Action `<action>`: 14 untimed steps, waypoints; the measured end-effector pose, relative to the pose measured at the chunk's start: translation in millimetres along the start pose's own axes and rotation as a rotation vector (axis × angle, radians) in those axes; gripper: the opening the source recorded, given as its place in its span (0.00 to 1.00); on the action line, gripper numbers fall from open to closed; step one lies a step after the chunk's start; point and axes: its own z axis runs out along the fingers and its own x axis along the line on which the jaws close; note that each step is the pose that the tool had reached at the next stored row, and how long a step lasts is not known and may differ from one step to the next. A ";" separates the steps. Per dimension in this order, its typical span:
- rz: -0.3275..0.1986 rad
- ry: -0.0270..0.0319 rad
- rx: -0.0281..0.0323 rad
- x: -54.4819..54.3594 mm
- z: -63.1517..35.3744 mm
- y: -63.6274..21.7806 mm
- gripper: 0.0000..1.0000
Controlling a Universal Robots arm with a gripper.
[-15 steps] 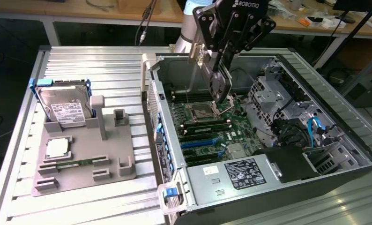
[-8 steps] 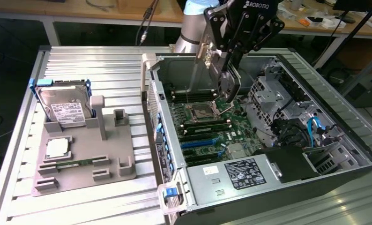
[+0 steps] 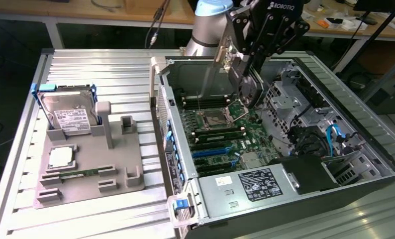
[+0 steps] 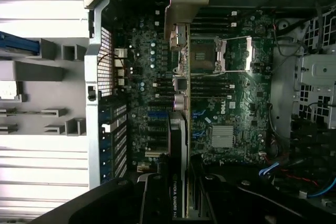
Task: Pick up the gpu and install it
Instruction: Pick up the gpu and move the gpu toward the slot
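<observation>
Ribbed metal table (image 3: 98, 69), perhaps wooden workbench (image 3: 118, 12) behind

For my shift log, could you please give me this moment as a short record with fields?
computer case: open, motherboard exposed
gripper: closed on the gpu, above the motherboard
gpu: held on edge, silvery bracket at the end away from the gripper, not yet in a slot
hard drive: upright in the grey holder, at the exterior view's left
memory stick: standing on edge in that holder
</observation>
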 end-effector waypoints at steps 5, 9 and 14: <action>0.000 0.0000 0.0000 -10.5 -0.3 -0.1 0.27; 0.000 0.0000 0.0000 -16.7 -0.6 0.8 0.27; 0.000 0.0000 0.0000 -26.8 -0.9 1.4 0.27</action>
